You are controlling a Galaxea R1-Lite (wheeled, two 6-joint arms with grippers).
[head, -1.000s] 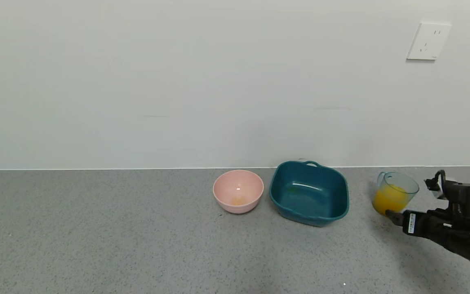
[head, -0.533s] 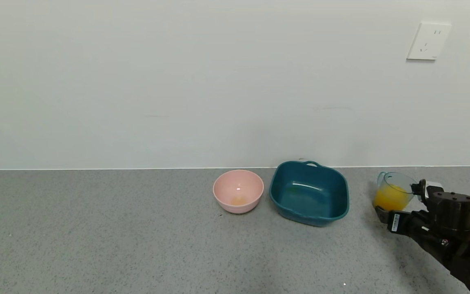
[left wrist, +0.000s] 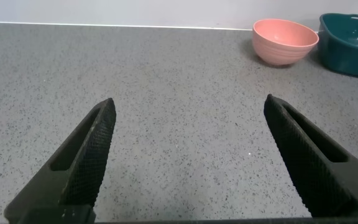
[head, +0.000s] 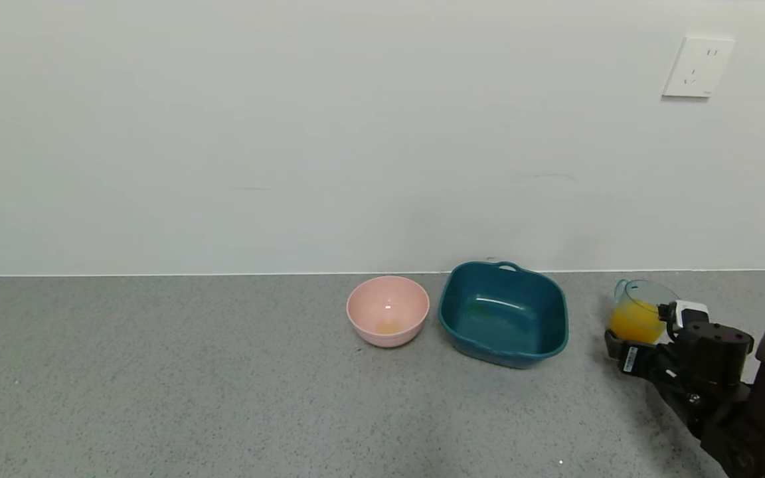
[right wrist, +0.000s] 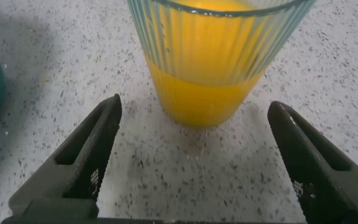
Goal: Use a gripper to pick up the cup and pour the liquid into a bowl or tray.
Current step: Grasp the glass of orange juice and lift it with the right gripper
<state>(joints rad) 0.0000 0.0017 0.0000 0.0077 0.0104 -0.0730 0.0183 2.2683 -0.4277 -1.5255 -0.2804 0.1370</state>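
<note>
The translucent blue-green cup (head: 641, 307) stands upright on the grey counter at the right, partly filled with orange-yellow liquid (head: 633, 322). In the right wrist view the cup (right wrist: 216, 56) and its liquid (right wrist: 201, 93) stand just ahead of my open right gripper (right wrist: 194, 109), whose fingertips flank the cup's base without touching. In the head view the right gripper (head: 645, 332) is low at the cup's near side. The dark teal tub (head: 503, 312) sits left of the cup. My left gripper (left wrist: 188, 109) is open and empty over bare counter.
A round pink bowl (head: 388, 310) sits left of the tub, with a small orange residue inside; it also shows in the left wrist view (left wrist: 285, 41), beside the tub's edge (left wrist: 350, 43). The wall runs close behind. A socket (head: 696, 66) is on the wall.
My right gripper has moved left and forward toward the cup, so its fingers now reach beside the cup's base. The cup, tub and pink bowl have not moved.
</note>
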